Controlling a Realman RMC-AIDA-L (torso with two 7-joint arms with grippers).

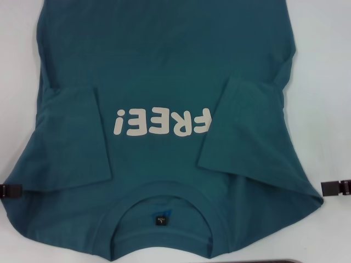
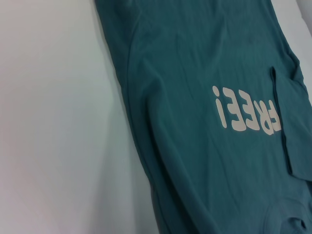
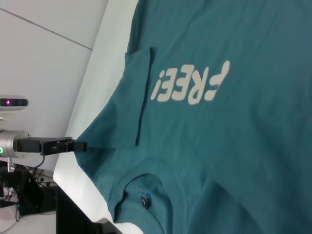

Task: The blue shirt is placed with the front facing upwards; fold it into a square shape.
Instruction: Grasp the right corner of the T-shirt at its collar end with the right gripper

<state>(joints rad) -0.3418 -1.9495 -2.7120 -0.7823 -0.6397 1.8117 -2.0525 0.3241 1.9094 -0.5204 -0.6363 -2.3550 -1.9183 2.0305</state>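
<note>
Blue shirt (image 1: 164, 71) spread front up across the white table (image 1: 323, 82), collar nearest the robot, hem running off the far edge of the head view. Both short sleeves folded inward onto the chest: left sleeve (image 1: 74, 134) lying flat beside the lettering, right sleeve (image 1: 241, 126) overlapping the first letter. Cream lettering (image 1: 162, 121) reading "FREE!", upside down from the head camera. Small dark label (image 1: 160, 219) inside the round ribbed collar (image 1: 164, 205), text too small to read. Dark teal fabric, mild creases along the left side seam. Left gripper (image 1: 11, 190) at the shirt's left shoulder edge, right gripper (image 1: 335, 188) just beside the right shoulder edge; the left claw is together, cannot tell whether the right claw is apart or together. Nothing lying on the shirt.
</note>
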